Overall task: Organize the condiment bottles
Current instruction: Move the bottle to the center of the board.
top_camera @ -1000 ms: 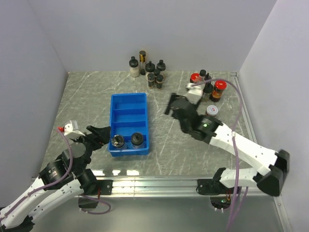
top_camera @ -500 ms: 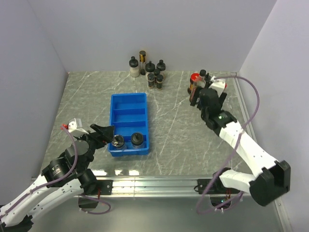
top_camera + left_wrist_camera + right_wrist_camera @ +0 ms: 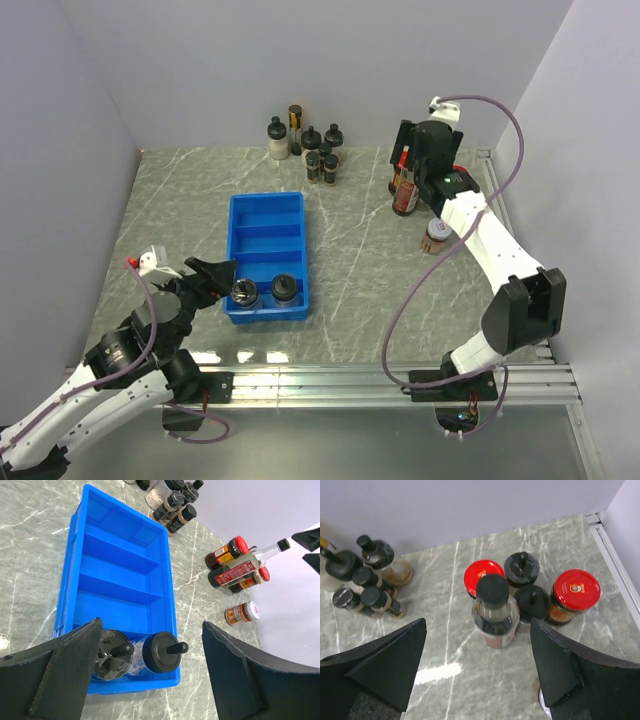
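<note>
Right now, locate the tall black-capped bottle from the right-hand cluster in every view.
Top external: tall bottle at far right, near the back wall.
Left wrist: tall bottle upper right, beside red-capped jars.
Right wrist: tall bottle dead centre, seen from above.
Shared landmark: small black-capped jars at the back wall, left of it everywhere.

Illumination: bright, even and diffuse, from overhead. Shadows: soft and short at the base of the bottles (image 3: 492,612). Glare: white patches on the polished table (image 3: 360,280) along its near edge in the top view, and one patch in the right wrist view. Focus: all views sharp. The near fingers (image 3: 65,670) are dark and show little surface detail.
</note>
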Controlling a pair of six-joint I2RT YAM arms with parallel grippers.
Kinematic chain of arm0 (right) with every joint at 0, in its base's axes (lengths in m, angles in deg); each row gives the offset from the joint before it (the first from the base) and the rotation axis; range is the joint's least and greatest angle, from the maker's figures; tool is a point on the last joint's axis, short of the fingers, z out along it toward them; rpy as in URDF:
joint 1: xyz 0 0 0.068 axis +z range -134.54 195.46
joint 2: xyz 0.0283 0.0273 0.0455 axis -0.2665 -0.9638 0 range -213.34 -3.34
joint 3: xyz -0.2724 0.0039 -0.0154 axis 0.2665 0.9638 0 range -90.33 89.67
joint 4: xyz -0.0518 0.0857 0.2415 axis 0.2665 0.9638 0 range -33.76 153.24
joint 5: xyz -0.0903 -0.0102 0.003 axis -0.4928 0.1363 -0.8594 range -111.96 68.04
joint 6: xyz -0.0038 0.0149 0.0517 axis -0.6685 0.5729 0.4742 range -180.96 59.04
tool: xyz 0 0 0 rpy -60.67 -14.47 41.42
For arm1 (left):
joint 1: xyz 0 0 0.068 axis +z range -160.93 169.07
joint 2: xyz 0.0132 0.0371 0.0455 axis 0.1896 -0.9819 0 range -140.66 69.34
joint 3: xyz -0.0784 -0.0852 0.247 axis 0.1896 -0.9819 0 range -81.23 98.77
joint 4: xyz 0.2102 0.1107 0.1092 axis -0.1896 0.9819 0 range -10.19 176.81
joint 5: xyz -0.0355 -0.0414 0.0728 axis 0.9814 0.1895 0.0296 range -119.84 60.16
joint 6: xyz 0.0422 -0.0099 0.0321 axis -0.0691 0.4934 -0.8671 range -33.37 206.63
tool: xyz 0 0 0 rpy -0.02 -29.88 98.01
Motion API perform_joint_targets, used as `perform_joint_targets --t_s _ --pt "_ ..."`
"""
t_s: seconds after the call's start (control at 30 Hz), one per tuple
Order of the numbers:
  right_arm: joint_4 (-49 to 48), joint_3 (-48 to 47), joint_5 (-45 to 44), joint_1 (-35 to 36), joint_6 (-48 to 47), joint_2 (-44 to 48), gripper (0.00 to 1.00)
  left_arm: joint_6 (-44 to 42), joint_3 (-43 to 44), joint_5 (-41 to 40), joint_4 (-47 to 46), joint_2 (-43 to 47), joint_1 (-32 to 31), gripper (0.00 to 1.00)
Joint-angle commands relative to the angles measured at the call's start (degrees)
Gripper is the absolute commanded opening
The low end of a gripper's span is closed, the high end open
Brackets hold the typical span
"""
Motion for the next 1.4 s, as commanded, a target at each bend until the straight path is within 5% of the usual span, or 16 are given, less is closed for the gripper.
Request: perform_joint_targets --t_s 0.0,0.47,1.0,1.1,1.3,1.37 --pt "0.8 -4.5 -0.3 -1.0 -0.3 -2.9 0.9 0.0 1.4 0.1 0.4 1.3 -0.1 0.87" --pt "1.7 -10.4 -2.0 -2.3 -1.5 -10.7 0.88 1.3 1.7 -0.6 3.6 3.8 -0.1 0.87" --pt "1.7 -12.0 2.2 -3.9 -0.2 -14.7 0.58 2.3 1.2 -1.2 5.5 4.9 -0.1 0.86" --pt "1.1 -11.2 2.5 -3.7 0.0 -14.5 0.46 2.4 1.2 -1.3 5.7 5.1 -0.1 0.86" --pt "0.5 -11.2 4.2 -3.9 -0.8 -13.3 0.04 2.9 1.1 -1.3 6.1 5.4 -0.1 0.86" --pt "0.5 -10.9 4.5 -3.7 -0.9 -12.6 0.0 2.9 1.0 -1.3 6.3 5.6 -0.1 0.86"
